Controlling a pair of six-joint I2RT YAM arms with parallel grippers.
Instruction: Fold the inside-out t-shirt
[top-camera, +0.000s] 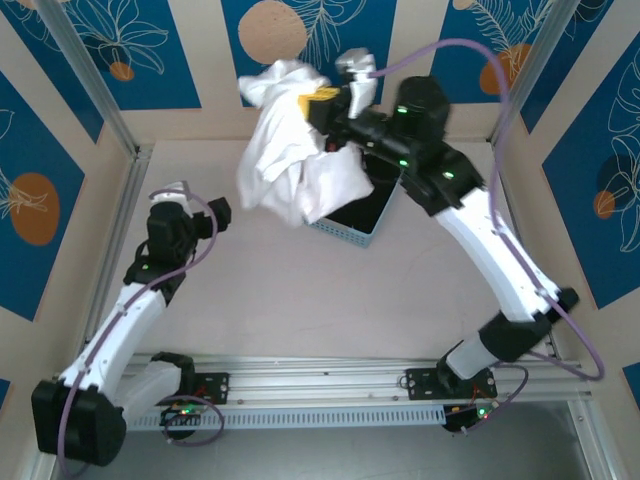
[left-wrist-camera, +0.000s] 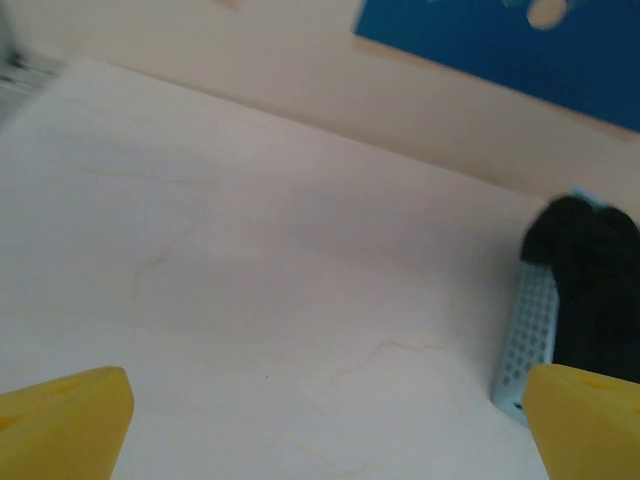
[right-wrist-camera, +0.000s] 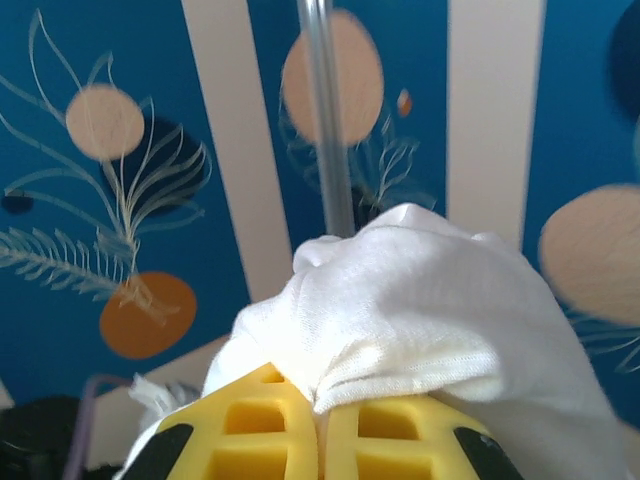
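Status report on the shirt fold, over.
Right end effector shut on t-shirt, hanging bunched by basket. Left end effector open, low over table. Black garment on basket edge.

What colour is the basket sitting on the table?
Light blue. The basket is clearest in the top external view, partly hidden by the hanging white t-shirt.

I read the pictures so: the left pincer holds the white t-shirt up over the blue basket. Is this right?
Not quite. It is the right pincer that holds the white t-shirt up over the blue basket; the right wrist view shows it shut on the cloth. The left pincer is open, holding nothing.
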